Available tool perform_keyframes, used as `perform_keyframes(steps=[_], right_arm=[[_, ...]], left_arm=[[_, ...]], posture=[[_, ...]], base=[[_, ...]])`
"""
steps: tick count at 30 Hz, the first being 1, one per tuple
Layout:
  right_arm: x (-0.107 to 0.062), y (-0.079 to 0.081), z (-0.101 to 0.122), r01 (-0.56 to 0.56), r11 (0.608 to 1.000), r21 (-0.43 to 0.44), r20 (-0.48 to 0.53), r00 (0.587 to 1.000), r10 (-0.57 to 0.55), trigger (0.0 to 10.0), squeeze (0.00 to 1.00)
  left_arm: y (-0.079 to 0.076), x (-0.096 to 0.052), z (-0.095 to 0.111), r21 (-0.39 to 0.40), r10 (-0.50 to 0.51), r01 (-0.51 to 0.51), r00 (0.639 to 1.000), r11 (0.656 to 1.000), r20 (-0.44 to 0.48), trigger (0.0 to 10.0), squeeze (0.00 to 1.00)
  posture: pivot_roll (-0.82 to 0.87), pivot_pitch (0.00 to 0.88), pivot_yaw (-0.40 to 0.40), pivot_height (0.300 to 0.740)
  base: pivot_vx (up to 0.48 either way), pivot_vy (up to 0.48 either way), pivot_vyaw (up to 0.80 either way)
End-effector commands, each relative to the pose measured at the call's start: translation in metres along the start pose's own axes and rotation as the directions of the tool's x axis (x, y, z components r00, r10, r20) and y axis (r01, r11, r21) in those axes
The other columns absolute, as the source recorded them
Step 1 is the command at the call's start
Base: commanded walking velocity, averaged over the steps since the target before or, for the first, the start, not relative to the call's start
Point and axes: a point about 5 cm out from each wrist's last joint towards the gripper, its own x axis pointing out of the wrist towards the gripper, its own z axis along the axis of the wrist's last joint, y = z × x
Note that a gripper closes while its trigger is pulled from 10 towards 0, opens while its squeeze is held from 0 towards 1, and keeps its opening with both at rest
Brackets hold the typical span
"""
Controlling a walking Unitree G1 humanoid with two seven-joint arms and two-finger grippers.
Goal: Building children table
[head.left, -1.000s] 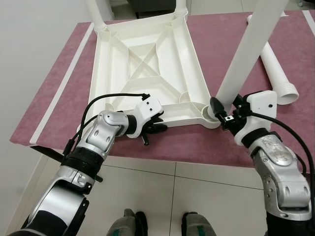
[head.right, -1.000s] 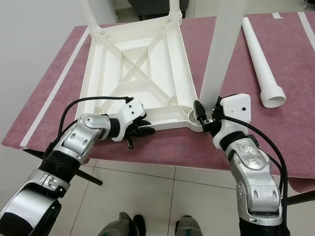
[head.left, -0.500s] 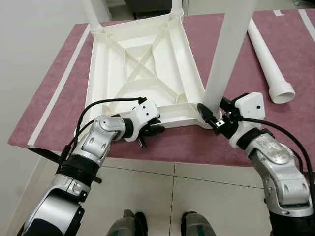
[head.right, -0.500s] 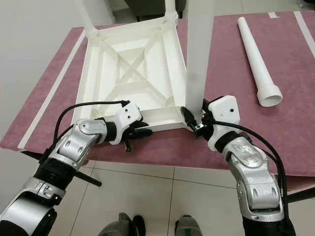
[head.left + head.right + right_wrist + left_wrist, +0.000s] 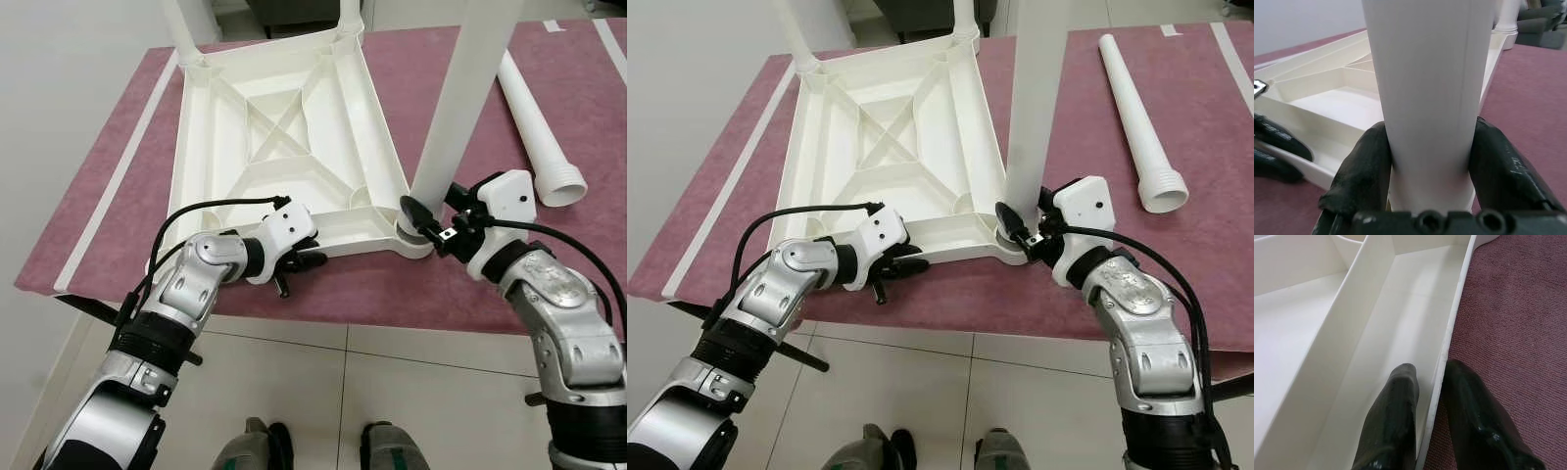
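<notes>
Leg now standing in the near-right socket.

Your right gripper (image 5: 1021, 231) pinches the leg (image 5: 1029, 108), straightened since a second ago; left gripper (image 5: 1427, 401) clamps the tabletop (image 5: 284, 127) rim, lower centre.

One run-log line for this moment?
left end effector: shut on tabletop rim | right end effector: shut on leg, base at near corner socket | spare leg: on mat
</notes>
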Motion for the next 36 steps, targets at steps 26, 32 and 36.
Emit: perform_keyframes(steps=[26,32,36], right_arm=[[-0.001,0.013,-0.030,-0.397,0.916,0.063,-0.146,0.904,0.402,10.0,0.00],[0.000,0.017,-0.029,-0.502,0.863,0.056,-0.133,0.853,0.505,10.0,0.00],[0.005,0.016,-0.031,-0.541,0.840,0.044,-0.149,0.827,0.541,10.0,0.00]], left_arm=[[-0.002,-0.008,-0.013,-0.042,0.011,-0.012,1.000,0.999,-0.019,10.0,0.00],[-0.002,-0.009,-0.013,-0.041,0.009,-0.010,1.000,0.999,-0.021,10.0,0.00],[-0.003,-0.008,-0.012,-0.040,0.004,-0.005,1.000,0.999,-0.019,10.0,0.00]], posture=[[-0.13,0.166,0.173,0.740],[-0.12,0.165,0.181,0.740],[-0.12,0.164,0.183,0.740]], base=[[0.000,0.000,0.00],[0.000,0.000,0.00],[0.000,0.000,0.00]])
